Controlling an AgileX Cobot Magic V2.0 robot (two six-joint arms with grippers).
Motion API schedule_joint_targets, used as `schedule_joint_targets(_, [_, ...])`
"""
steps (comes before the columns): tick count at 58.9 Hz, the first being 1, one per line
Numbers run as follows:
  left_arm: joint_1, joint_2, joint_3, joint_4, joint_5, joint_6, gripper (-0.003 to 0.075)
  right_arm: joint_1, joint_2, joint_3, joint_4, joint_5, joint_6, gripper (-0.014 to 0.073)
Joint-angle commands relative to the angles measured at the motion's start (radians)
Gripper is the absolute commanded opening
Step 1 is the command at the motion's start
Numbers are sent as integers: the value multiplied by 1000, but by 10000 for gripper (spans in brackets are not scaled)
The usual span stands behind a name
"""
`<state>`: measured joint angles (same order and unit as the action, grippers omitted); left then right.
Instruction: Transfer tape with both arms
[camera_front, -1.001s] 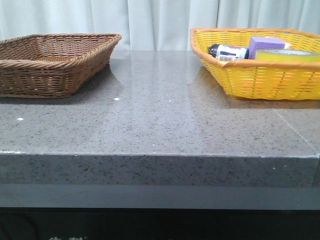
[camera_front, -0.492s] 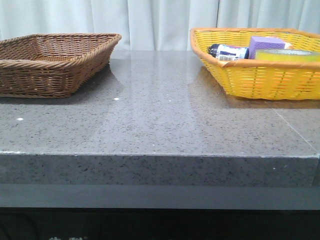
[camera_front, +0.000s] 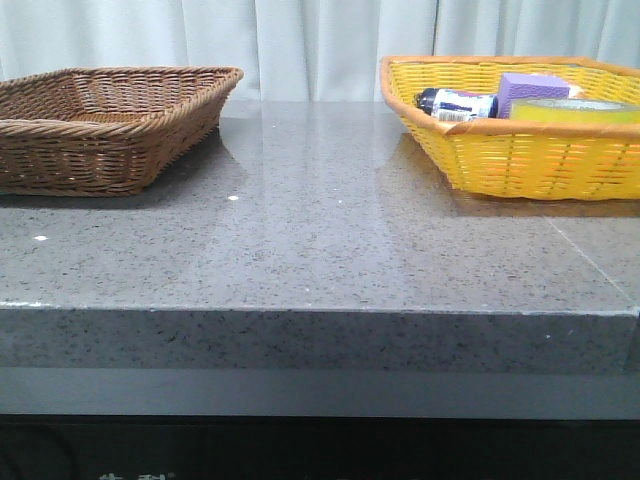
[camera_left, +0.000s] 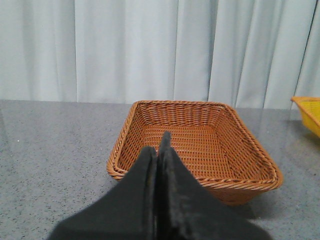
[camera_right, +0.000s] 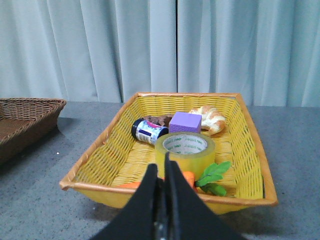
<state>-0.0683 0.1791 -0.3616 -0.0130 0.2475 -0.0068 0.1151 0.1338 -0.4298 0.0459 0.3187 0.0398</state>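
Left tool (camera_left: 158, 150): black fingers pressed flat together, nothing between them; poised above the table (camera_front: 320, 240), facing the brown basket (camera_left: 192, 142).

Right tool (camera_right: 162, 172): black fingers closed against each other with only a hairline seam, holding nothing; poised well short of the yellow basket (camera_right: 250, 195), pointing at the tape (camera_right: 184, 149). Neither tool appears in the front view.

Tape: wide roll of translucent yellow packing tape, white core with green printing. Lies flat, hole upward, inside the yellow basket near its front wall. In the front view its top edge (camera_front: 572, 108) shows above the basket rim, toward the table's far right corner.

Yellow basket (camera_front: 520, 160): woven, orange-trimmed rim, at the far right of the table. Contents besides the tape:
- purple block (camera_right: 185, 122), just behind the tape;
- dark bottle (camera_right: 148, 131) with a white and blue label, on its side, beside the block;
- croissant (camera_right: 209, 118), against the back wall;
- brown item (camera_right: 159, 120) behind the bottle, too small to identify;
- toy carrot, orange body (camera_right: 186, 177) with green leaves (camera_right: 214, 175), just beside the tape at the front wall.

Brown basket (camera_front: 100, 125): woven wicker, at the far left corner of the table, well apart from the yellow basket.

Table: grey speckled stone top.
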Motion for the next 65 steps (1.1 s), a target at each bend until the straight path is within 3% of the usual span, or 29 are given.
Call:
schedule_joint_targets(1, [3,123,-104,13,-10,-8,-20,-8,108,-104,2,-49,-6,-111])
schedule_joint_targets(19, [3,265,-155,-13,-49,-8,-19,-8,237,-170,2,-50,-6,-102])
schedule_joint_targets(25, [3,265,-155,-13,-58,-8,18,-8,237,-170,2,-51,-6,14])
schedule_joint_targets(28, [3,265,-155,-13,-58,-8,81,-8,237,-170,2,-51,-6,127])
schedule_joint_targets(35, [3,265,-155,-15,-58,-8,379,-8,237,-170,2,-52,-6,470])
schedule_joint_targets(38, [3,265,-155,-17,-63,-8,520,-8,237,-170,2,-61,-6,556])
schedule_joint_targets(41, [3,265,-155,-17,-69,-8,610,-8,237,-170,2,-68,-6,610])
schedule_joint_targets(45, [3,265,-155,-17,-73,-8,671,-8,237,-170,2,-77,-6,608])
schedule_joint_targets(52, [3,265,-155,-17,-73,-8,673,-10,274,-180,2,-98,-6,584])
schedule_joint_targets(65, [3,265,-155,-17,-73,-8,673,-111,602,-369,2,1,17,568])
